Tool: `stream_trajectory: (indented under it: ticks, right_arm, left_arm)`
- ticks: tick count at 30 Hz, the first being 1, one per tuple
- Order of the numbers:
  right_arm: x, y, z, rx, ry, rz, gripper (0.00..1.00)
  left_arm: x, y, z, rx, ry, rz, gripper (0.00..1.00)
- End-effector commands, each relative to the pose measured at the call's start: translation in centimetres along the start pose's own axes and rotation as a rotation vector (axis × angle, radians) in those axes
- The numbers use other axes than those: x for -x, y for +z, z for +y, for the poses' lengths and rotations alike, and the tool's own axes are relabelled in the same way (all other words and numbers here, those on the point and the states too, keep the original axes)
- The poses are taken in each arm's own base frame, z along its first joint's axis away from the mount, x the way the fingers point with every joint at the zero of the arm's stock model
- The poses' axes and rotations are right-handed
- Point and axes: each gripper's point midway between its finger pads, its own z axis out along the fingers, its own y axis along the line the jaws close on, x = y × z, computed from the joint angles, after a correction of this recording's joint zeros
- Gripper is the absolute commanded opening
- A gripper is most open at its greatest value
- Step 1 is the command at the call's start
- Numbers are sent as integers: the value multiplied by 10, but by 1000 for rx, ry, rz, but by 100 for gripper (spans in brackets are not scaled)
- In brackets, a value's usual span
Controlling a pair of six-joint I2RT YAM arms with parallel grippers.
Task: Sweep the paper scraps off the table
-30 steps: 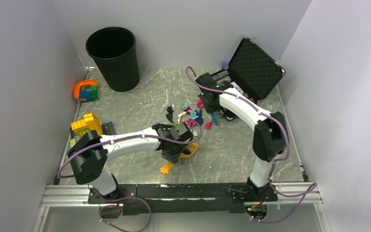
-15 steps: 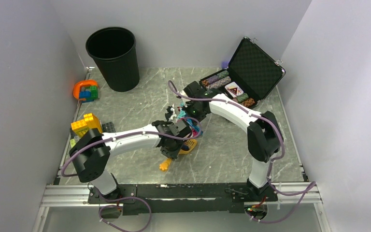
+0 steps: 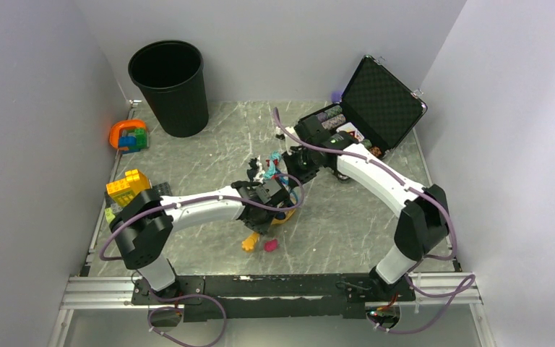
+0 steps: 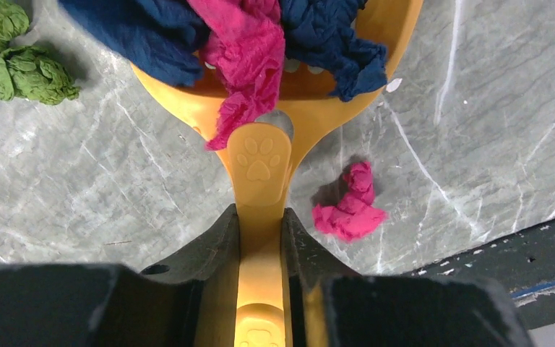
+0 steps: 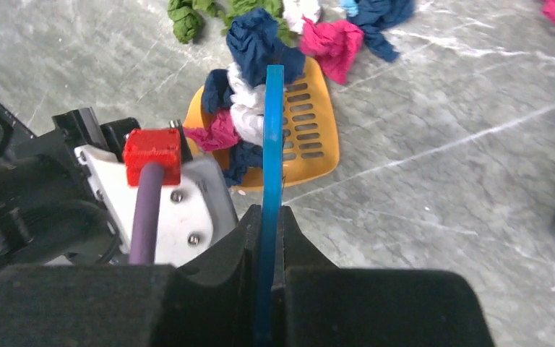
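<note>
Yellow scoop (image 4: 260, 163), heaped with paper scraps (image 4: 249, 50), sits pinched in your left fingers (image 4: 213, 249); right fingers (image 5: 300, 242) pinch a blue blade (image 5: 274, 144) (one pink wad (image 4: 350, 210) on the desk (image 4: 477, 108)).

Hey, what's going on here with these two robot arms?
The left claw is shut on the handle of a yellow slotted scoop loaded with dark blue, pink and white paper scraps. The right claw is shut on a thin blue strip pointing at that load. One pink scrap lies on the table beside the handle, and green scraps lie off the scoop too.
</note>
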Motion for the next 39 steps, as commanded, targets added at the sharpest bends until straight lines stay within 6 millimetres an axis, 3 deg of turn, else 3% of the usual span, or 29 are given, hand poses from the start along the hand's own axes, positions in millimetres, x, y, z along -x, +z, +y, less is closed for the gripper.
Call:
stream_trajectory:
  ticks: [1, 15, 21, 25, 34, 39]
  right_arm:
    - [6, -29, -12, -126, 62, -68, 0]
    - [-2, -80, -67, -472, 222, -216, 0]
    - [-1, -101, -80, -531, 295, -341, 0]
    - [-1, -114, -87, -576, 332, -395, 0]
    - [-4, -117, -92, -587, 354, -432, 0]
    - [-3, -111, -90, -562, 340, -419, 0]
  left_arm:
    - [8, 5, 5, 11, 2, -63, 0]
    - [17, -13, 2, 31, 1, -140, 0]
    - [27, -49, -2, 19, 13, -197, 0]
    - [41, -80, 7, 2, -12, -231, 0]
    - [88, -136, 72, -21, -160, -266, 0]
    - [134, -169, 120, -42, -292, -343, 0]
